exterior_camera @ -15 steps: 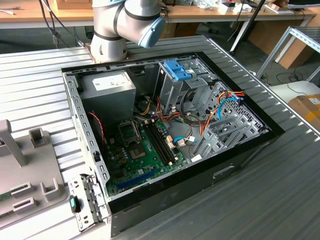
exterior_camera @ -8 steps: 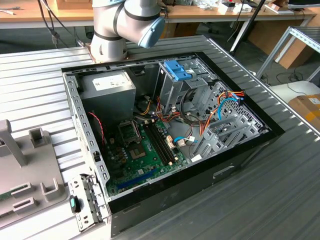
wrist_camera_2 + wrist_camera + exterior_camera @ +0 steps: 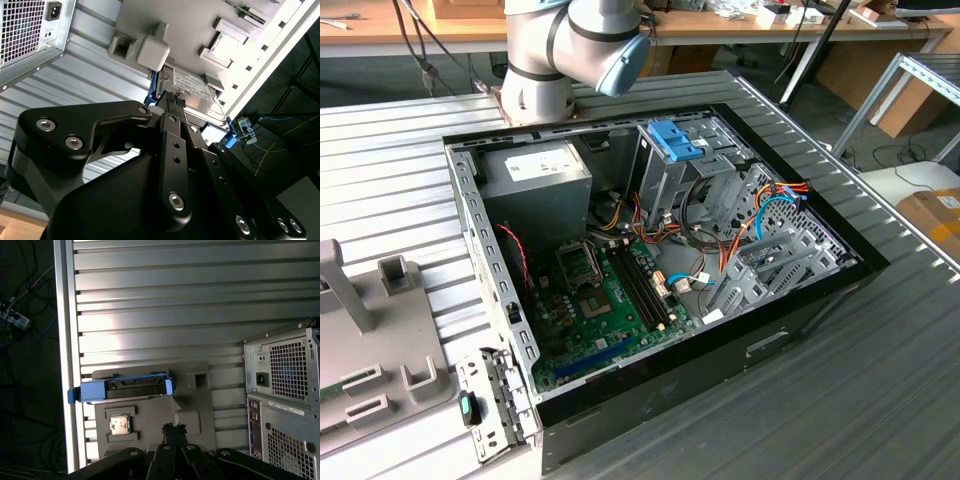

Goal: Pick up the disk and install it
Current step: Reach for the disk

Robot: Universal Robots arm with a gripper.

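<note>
The disk stands on its edge in a grey fixture tray, its blue carrier framing it. In the second wrist view its grey metal face and white label show. My gripper hangs above the tray, apart from the disk, with its fingertips together and nothing between them. The open computer case lies on the ribbed aluminium table, and a blue bracket sits on top of its drive cage.
A grey power supply box fills the case's far corner, with the motherboard and loose cables beside it. The case's rear panel stands near the tray. A small square chip rests in a tray pocket. The table edge runs past the disk.
</note>
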